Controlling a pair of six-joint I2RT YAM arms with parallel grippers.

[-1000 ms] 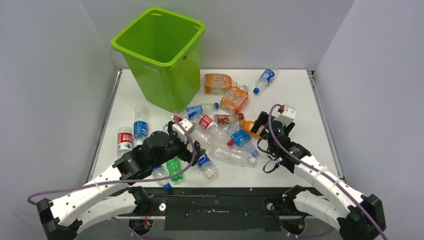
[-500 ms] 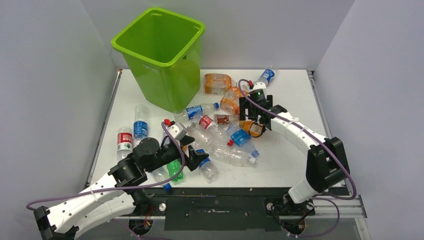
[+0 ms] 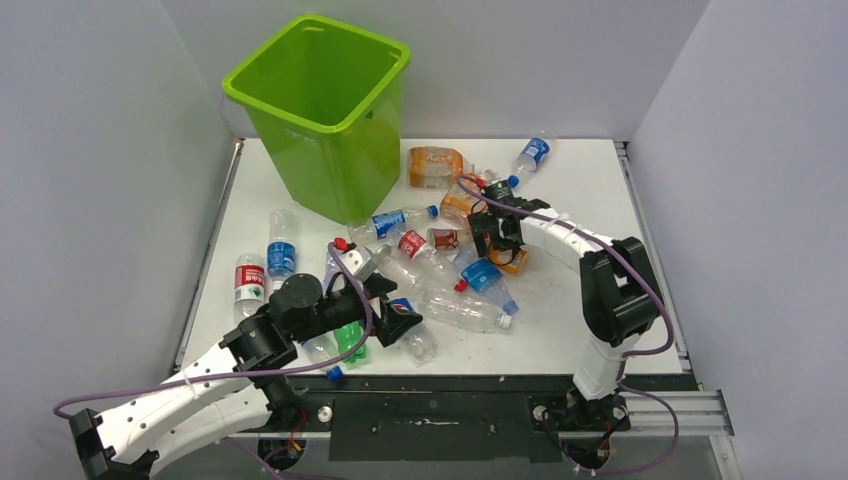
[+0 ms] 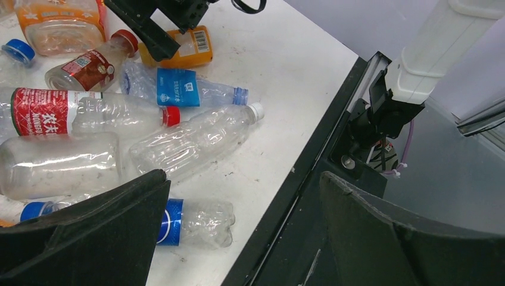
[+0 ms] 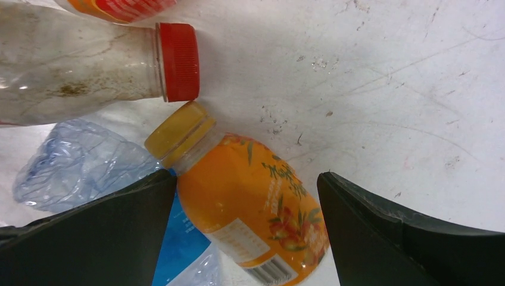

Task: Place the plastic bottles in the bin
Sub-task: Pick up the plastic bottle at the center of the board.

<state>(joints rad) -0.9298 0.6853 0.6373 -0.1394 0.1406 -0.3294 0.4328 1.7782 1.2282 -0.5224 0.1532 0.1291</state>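
Note:
The lime-green bin (image 3: pixel 322 110) stands at the far left of the table. Several plastic bottles lie scattered in the middle (image 3: pixel 455 305). My right gripper (image 3: pixel 497 240) is open, its fingers on either side of a small orange bottle with a yellow cap (image 5: pixel 250 205) lying on the table; in the right wrist view the gripper (image 5: pixel 245 176) straddles it. My left gripper (image 3: pixel 398 320) is open and empty near the front edge. In the left wrist view the gripper (image 4: pixel 241 179) hangs above a clear blue-labelled bottle (image 4: pixel 199 221).
Two bottles lie apart at the left (image 3: pixel 265 265). Crushed orange bottles (image 3: pixel 440 170) and a blue-labelled one (image 3: pixel 530 155) lie at the back. A green bottle (image 3: pixel 350 338) lies under my left arm. The black front rail (image 4: pixel 298 202) runs beside the left gripper.
My right arm came down over the orange bottle. My left gripper moved nearer and to the right, toward the front edge.

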